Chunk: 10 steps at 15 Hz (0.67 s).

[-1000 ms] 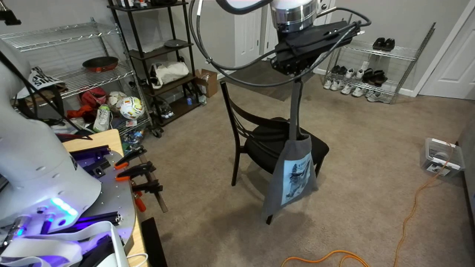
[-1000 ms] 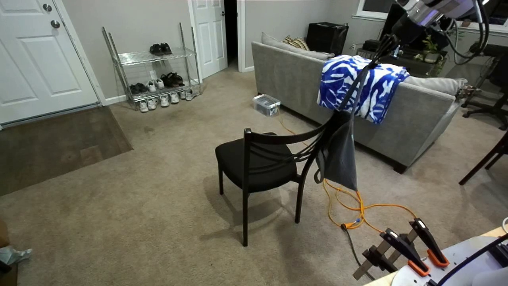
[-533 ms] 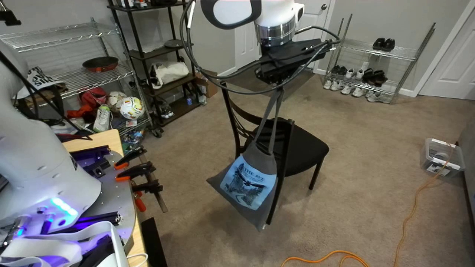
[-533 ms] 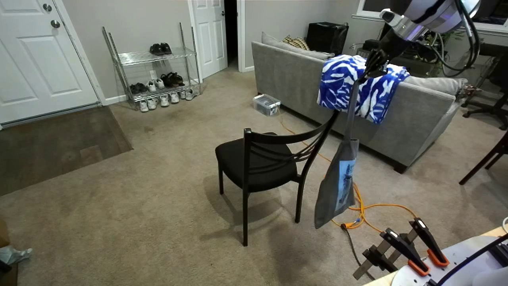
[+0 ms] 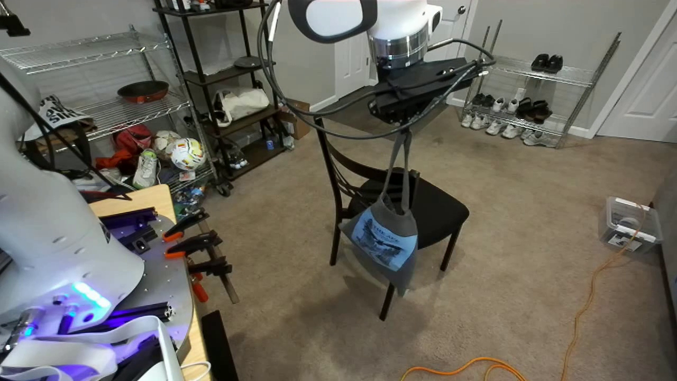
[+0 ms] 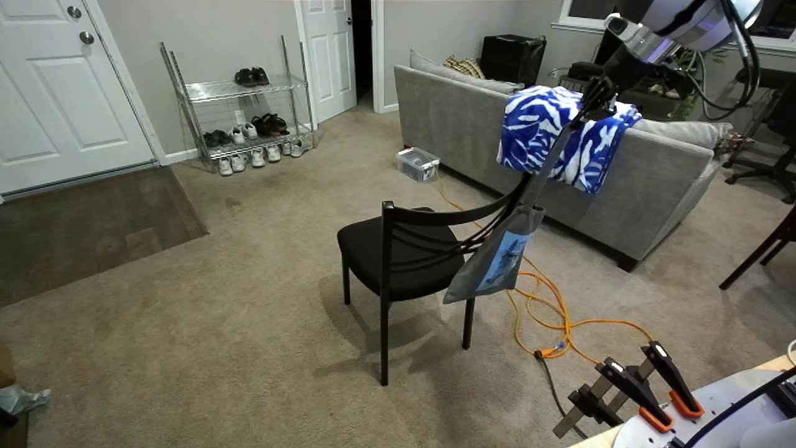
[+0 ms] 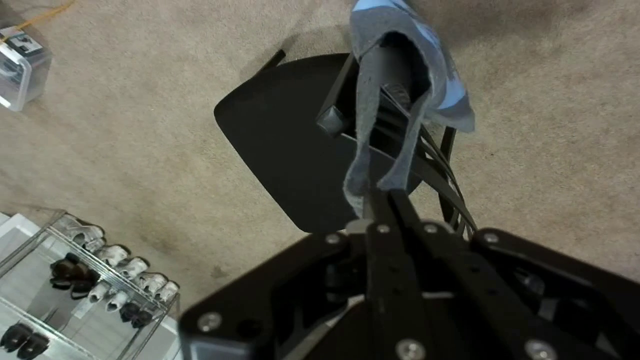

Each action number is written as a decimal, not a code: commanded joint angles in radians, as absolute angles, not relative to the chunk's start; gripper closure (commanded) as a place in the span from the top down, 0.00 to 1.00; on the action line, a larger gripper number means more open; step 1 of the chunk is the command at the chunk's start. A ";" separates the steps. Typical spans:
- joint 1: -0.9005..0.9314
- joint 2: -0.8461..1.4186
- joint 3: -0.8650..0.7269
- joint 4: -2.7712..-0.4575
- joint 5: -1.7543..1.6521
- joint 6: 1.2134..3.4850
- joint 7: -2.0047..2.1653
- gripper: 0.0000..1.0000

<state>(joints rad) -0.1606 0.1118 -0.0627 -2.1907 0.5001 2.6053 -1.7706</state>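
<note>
Presently, you have one gripper [image 7: 388, 195], black, set above the back of a chair [image 6: 367, 255], its jaws pressed together, pinching the straps [image 7: 367, 107] of a tote bag [image 5: 383, 238].

Tote bag: grey cloth, light-blue printed panel [image 6: 505, 258]. You find it hanging below your gripper, just beside one back post of the chair, body slanted, mouth gaping in the wrist view. Contact between cloth and chair: unclear.

Chair: one, black, standing on beige carpet [image 6: 217, 342], padded seat, curved slats in its back.

Shoe rack [image 6: 205, 92]: wire, bearing several pairs, beyond the chair in both exterior views.

Plastic bin [image 6: 418, 165]: clear, lidded, on the carpet, well apart from the chair.

Orange cord [image 5: 444, 372]: loose on the carpet, to the right of the chair in both exterior views.

Grey sofa [image 6: 448, 118]: to the right of the chair and farther off in an exterior view, a blue-and-white blanket [image 6: 528, 130] draped over its back.

Clamps [image 5: 193, 243]: black with orange pads, at the edge of the table [image 5: 151, 198] bearing your arm's base [image 5: 58, 227], to the left of the chair in an exterior view.
</note>
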 commanded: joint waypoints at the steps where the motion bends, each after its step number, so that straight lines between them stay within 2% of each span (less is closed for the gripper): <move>1: -0.173 0.114 -0.069 -2.180 0.485 2.622 -1.773 0.01; 10: -0.169 0.208 -0.063 -2.032 0.474 2.656 -1.662 0.01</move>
